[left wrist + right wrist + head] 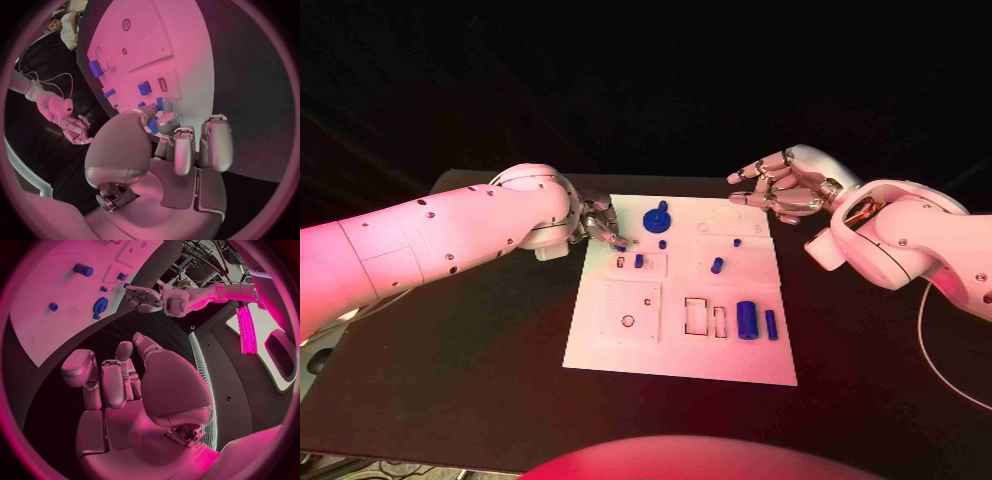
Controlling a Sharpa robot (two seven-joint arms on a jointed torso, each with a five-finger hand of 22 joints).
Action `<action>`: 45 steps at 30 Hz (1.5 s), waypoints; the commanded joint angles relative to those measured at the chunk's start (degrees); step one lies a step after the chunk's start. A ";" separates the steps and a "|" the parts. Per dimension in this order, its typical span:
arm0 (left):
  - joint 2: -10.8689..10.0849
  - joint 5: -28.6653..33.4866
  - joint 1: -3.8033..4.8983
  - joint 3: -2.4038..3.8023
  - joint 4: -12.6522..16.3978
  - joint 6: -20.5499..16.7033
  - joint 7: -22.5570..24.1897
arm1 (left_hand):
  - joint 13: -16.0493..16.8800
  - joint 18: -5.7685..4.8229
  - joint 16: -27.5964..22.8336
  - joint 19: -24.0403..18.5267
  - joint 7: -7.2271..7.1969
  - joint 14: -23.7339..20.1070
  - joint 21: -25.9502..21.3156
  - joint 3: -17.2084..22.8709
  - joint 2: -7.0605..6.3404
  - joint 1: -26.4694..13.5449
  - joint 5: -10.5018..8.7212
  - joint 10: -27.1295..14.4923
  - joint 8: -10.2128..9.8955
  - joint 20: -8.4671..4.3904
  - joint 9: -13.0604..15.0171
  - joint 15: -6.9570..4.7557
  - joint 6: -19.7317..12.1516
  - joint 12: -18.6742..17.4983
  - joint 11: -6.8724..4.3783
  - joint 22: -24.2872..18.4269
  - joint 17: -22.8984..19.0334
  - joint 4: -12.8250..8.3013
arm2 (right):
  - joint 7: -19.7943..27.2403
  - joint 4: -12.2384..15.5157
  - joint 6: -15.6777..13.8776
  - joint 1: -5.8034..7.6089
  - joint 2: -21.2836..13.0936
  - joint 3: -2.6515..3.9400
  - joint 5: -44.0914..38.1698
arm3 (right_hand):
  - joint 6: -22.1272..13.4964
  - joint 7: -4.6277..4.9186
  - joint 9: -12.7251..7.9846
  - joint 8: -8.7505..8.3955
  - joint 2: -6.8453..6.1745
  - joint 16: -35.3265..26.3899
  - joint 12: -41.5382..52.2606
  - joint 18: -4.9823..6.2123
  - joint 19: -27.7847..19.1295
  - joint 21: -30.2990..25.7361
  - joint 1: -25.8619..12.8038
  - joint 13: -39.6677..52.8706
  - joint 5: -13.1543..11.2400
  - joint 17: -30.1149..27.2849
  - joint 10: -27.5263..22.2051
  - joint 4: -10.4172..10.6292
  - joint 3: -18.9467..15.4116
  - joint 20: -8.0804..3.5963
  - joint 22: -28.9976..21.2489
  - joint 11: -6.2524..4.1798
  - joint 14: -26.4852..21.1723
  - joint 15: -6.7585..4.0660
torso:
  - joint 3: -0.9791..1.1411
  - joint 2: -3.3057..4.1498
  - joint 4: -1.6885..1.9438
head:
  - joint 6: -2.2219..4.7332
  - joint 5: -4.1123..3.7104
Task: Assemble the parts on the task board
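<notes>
The white task board (pixel 733 355) lies in the middle of the black table. My left hand (pixel 600 226) hovers at the board's far left corner and pinches a small blue part (pixel 152 126) between thumb and finger, just over the board's edge (pixel 187 65). My right hand (pixel 783 186) hangs above the table beyond the board's far right corner, fingers apart and holding nothing. On the board are a blue round piece (pixel 656 216), a blue peg (pixel 717 265) and two blue cylinders (pixel 749 320) near the right edge. The right wrist view shows the round piece (pixel 100 305) and my left hand (pixel 140 296).
Empty recesses (pixel 695 315) and a square plate with holes (pixel 632 308) mark the board's near half. Small blue pegs (pixel 639 261) stand near the left hand. A thin cable (pixel 929 335) loops on the table at the right. Black tabletop (pixel 473 380) surrounds the board.
</notes>
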 commanded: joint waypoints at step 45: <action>0.92 -0.30 -0.80 -0.74 -0.06 7.84 -1.03 | 0.64 -0.02 0.14 1.22 -0.92 6.04 0.39 8.21 -0.14 -2.51 -0.03 1.33 1.26 -0.19 0.64 -0.25 1.09 0.94 -0.22 5.08 15.05 -5.19 | 0.26 0.19 1.07 -0.10 -0.23 -0.02 -0.13 | 0.34 0.08 0.06 0.42 0.56 -0.15 0.21 0.29 -0.24 -0.23 0.13 -0.04 0.40 0.01 0.26 0.25 0.15 -0.10 -0.08 -0.08 2.17 0.29 | 0.06 -0.01 -0.03 | -0.81 0.20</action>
